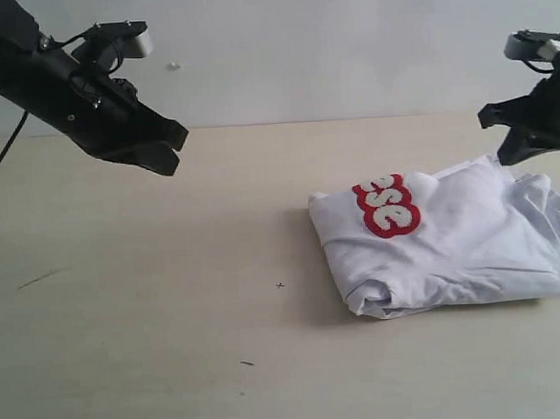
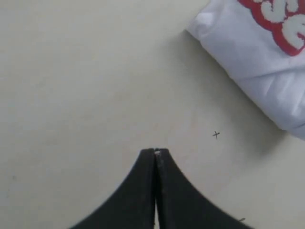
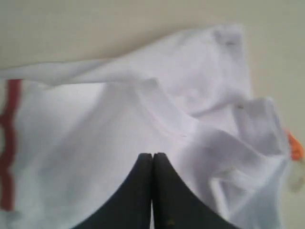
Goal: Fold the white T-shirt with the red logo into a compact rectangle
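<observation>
The white T-shirt [image 1: 447,236] lies folded into a thick bundle on the right of the table, and part of the red logo [image 1: 387,206] shows on its upper left. My right gripper [image 1: 515,155] hovers just above the bundle's far right corner, shut with nothing between its fingers. From the right wrist the T-shirt [image 3: 143,105] fills the view below the shut gripper [image 3: 152,155], with an orange neck tag [image 3: 295,145] at one edge and a strip of the red logo [image 3: 8,143]. My left gripper [image 1: 173,163] hangs shut over bare table at the left, far from the shirt [image 2: 257,52].
The beige table [image 1: 173,296] carries a small pen cross [image 1: 280,285] left of the bundle, seen as the cross [image 2: 216,135] near the left gripper [image 2: 156,151]. A thin dark mark [image 1: 39,278] lies at the far left. A pale wall [image 1: 330,51] stands behind.
</observation>
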